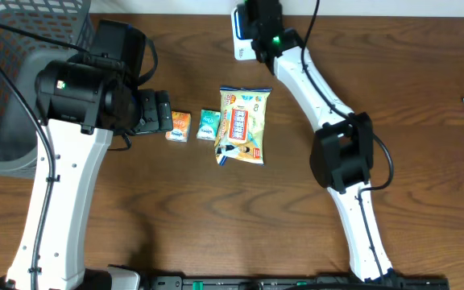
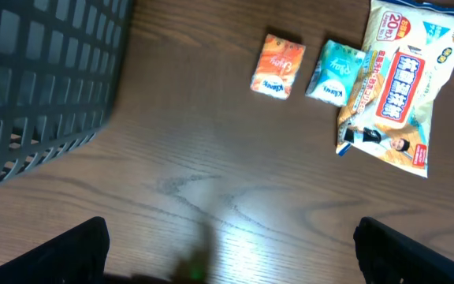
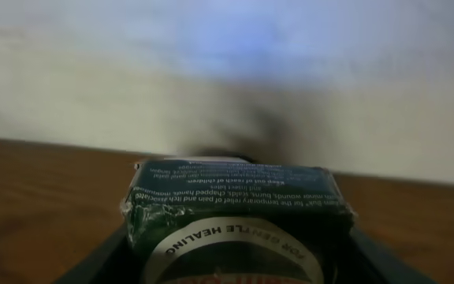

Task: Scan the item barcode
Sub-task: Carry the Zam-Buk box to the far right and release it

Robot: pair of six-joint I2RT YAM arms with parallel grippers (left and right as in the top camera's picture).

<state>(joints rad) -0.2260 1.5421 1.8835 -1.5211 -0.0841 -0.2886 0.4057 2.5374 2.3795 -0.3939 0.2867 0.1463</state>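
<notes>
Overhead view, upper centre: right gripper [image 1: 248,32] clamped on the dark green pack [image 3: 235,207], left gripper [image 1: 159,111] spread wide and empty at left-centre beside the orange packet [image 1: 181,126]; the scan may fail should the pack slip or tilt, turning its barcode out of sight.

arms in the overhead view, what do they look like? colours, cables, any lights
Both are built of slim white links with bulky black joint housings. The left arm and the right arm each have thin black cables running along the links, and each shows a small green light on a black housing. The left gripper has black fingers.
</notes>
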